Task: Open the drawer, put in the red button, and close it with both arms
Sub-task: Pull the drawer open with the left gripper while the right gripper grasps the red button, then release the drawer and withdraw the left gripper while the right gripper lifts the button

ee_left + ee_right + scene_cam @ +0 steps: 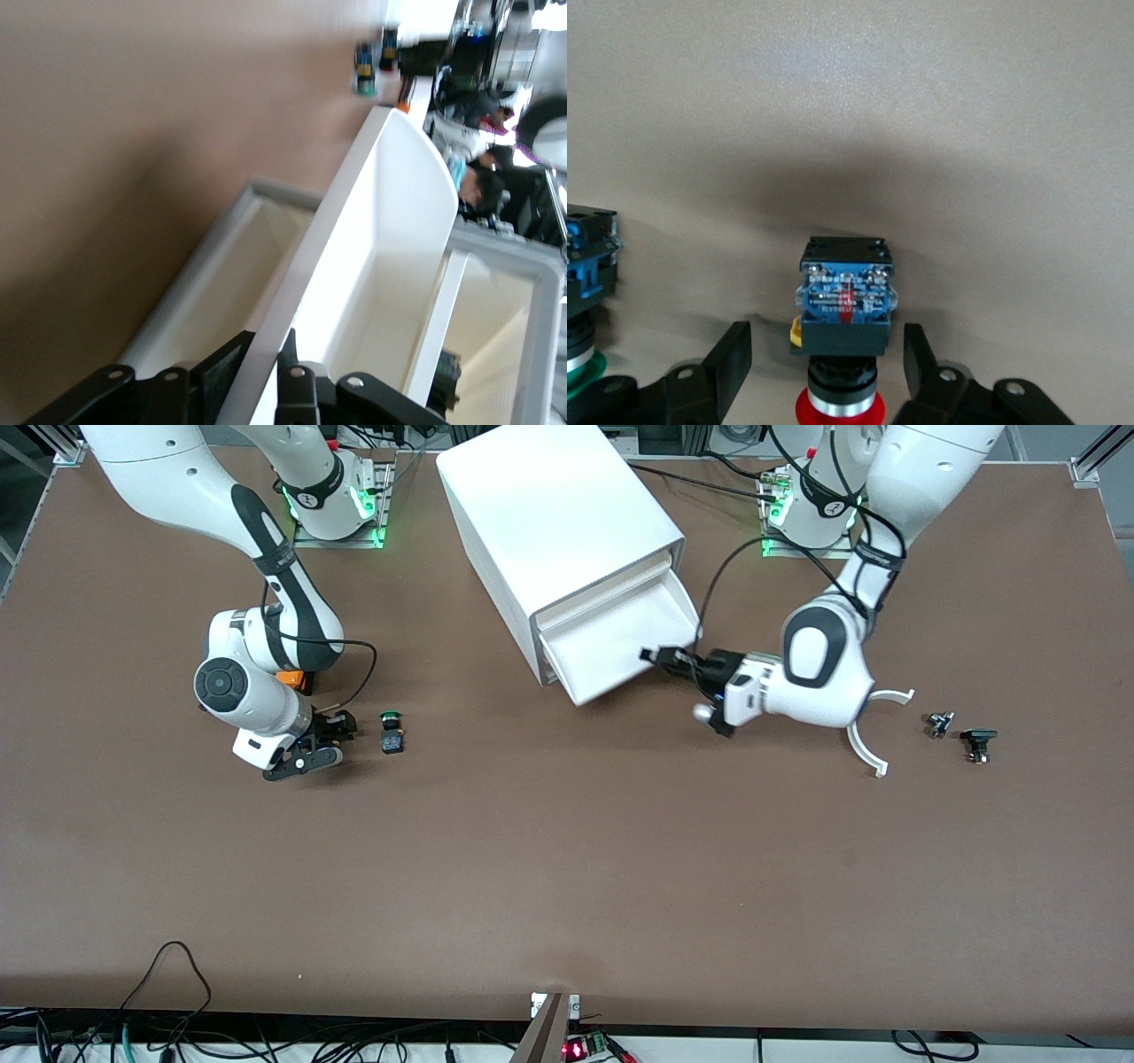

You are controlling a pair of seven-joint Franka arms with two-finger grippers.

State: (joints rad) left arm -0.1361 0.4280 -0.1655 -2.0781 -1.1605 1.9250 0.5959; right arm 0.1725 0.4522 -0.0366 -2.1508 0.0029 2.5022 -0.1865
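**Drawer's open, button not picked yet**

So the drawer (620, 646) is pulled out. The left gripper (657, 657) sits at its front panel, one finger on each side of the wall, narrow-ish, looks like it's gripping it. The right gripper (828, 372) is down at the table, fingers spread wide with the red button (843, 336) right between them, not squeezed. The green button (392, 731) sits just beside. Left to do, I reckon: grab, drop in, close.

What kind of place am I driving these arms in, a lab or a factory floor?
Probably a lab test bench: a bare brown table, a plain white drawer unit standing alone, loose cables along the edge, and arm bases bolted on metal plates.
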